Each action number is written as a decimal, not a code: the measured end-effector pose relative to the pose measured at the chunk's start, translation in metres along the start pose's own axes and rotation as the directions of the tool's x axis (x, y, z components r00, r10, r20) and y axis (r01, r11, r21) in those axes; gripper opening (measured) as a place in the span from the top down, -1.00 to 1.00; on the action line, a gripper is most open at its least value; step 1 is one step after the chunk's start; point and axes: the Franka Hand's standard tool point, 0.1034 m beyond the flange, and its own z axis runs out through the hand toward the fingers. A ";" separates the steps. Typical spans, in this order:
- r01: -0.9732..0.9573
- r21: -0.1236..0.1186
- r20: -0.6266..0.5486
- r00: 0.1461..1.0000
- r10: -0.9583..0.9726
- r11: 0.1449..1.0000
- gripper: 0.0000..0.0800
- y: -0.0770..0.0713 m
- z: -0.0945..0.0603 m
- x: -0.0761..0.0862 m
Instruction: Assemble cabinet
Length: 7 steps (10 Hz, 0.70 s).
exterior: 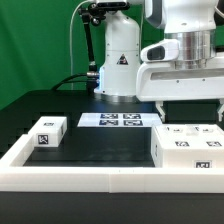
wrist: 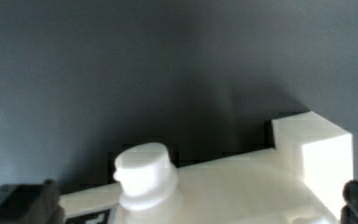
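The large white cabinet body [exterior: 187, 143] sits on the black table at the exterior view's right, with square tags on its top and front. My gripper [exterior: 189, 98] hangs directly above it, jaws wide apart and holding nothing. In the wrist view the cabinet body [wrist: 247, 180] lies between the two dark fingertips [wrist: 25, 200], with a rounded white peg [wrist: 144, 170] standing up from it. A smaller white tagged block [exterior: 47, 131] rests at the exterior view's left, apart from the body.
The marker board [exterior: 113, 120] lies flat at the table's middle rear. A long low white border wall [exterior: 80, 180] runs along the front and left edges. The arm's white base [exterior: 118, 60] stands behind the marker board.
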 end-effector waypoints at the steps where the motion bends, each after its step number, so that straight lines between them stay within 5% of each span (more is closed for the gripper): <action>1: 0.010 -0.001 0.003 1.000 -0.010 1.000 -0.99 0.001 0.002 -0.001; 7: 0.051 -0.014 -0.026 0.998 -0.051 0.999 -0.99 0.015 0.017 0.004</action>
